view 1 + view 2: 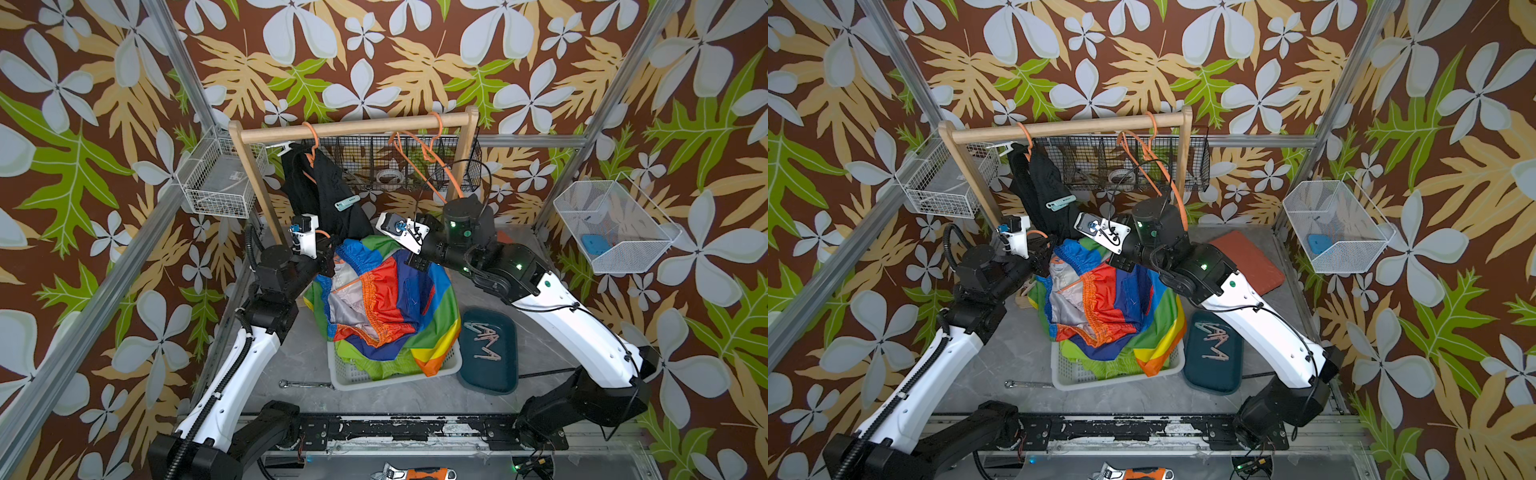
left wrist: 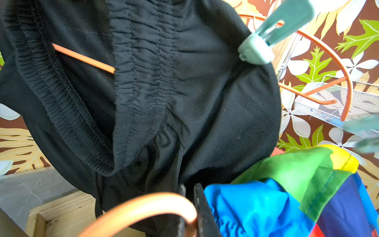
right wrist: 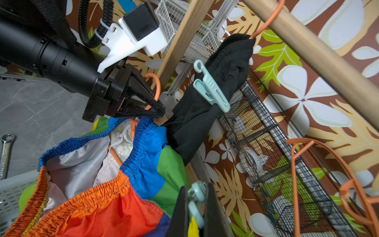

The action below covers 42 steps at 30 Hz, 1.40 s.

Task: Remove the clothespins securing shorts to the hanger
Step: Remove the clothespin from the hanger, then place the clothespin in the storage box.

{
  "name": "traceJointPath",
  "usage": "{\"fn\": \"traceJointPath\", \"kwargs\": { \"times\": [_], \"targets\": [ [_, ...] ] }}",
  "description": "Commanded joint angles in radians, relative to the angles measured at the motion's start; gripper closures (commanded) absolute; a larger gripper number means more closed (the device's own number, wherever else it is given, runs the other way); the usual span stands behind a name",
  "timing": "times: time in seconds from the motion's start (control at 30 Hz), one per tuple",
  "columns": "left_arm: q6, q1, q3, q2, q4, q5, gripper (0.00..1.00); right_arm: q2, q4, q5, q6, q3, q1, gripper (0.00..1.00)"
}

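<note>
Ok so closest to the base there's a dark teal tray on the grey surface with a handful of loose clothespins lying in it. Right beside it is the white basket, lime green shorts low down and the colour-blocked shorts heaped on top, spilling over the rim. Just past that heap the arms meet. The right pincer is clamped tight on a mint clothespin at the edge of the colourful fabric, though I can't tell if that clip is biting cloth or free. The left pincer is closed around the wire of an orange hanger that seems to run into the waistband of those shorts. Further back, the black shorts hang bunched on a second hanger from the wooden rail, with one mint clip pinching them. My guess on handling: these clips are light, hard, slick plastic with a stiff spring, so you want to squeeze the two tail prongs, not the nose. The shorts are floppy and will likely sag and swing, so bracing the hanger with the other arm seems smart.
</note>
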<state>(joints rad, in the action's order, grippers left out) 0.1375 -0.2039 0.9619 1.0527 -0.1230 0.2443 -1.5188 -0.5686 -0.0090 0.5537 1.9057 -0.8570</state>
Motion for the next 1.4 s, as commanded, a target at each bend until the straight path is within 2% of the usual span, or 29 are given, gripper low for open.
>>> {"fn": "traceJointPath", "kwargs": {
  "times": [0.0, 0.17, 0.27, 0.6, 0.7, 0.83, 0.97, 1.2, 1.37],
  "targets": [
    [0.005, 0.001, 0.008, -0.002, -0.023, -0.002, 1.0, 0.075, 0.029, 0.063, -0.053, -0.063, 0.022, 0.95],
    [-0.002, 0.001, 0.008, -0.009, -0.02, -0.015, 1.0, 0.288, 0.095, 0.158, -0.203, -0.339, 0.08, 0.95],
    [-0.014, 0.0, 0.012, -0.014, -0.013, -0.031, 1.0, 0.409, 0.124, 0.198, -0.333, -0.512, 0.116, 0.94],
    [-0.032, 0.0, 0.008, -0.044, -0.006, -0.066, 1.0, 0.722, 0.136, 0.477, -0.81, -1.084, 0.135, 0.94],
    [-0.033, 0.0, 0.008, -0.046, -0.007, -0.066, 1.0, 0.812, 0.175, 0.48, -0.975, -1.254, 0.183, 0.92],
    [-0.035, 0.0, 0.006, -0.052, -0.009, -0.07, 1.0, 0.885, 0.249, 0.383, -1.114, -1.442, 0.296, 0.9],
    [-0.035, 0.001, 0.004, -0.051, -0.009, -0.069, 1.0, 0.884, 0.315, 0.309, -1.177, -1.541, 0.366, 0.87],
    [-0.038, 0.0, 0.004, -0.054, -0.009, -0.066, 1.0, 0.872, 0.328, 0.314, -1.188, -1.556, 0.367, 0.61],
    [-0.037, 0.0, 0.006, -0.053, -0.009, -0.064, 1.0, 0.903, 0.315, 0.299, -1.135, -1.508, 0.367, 0.44]
  ]
}}
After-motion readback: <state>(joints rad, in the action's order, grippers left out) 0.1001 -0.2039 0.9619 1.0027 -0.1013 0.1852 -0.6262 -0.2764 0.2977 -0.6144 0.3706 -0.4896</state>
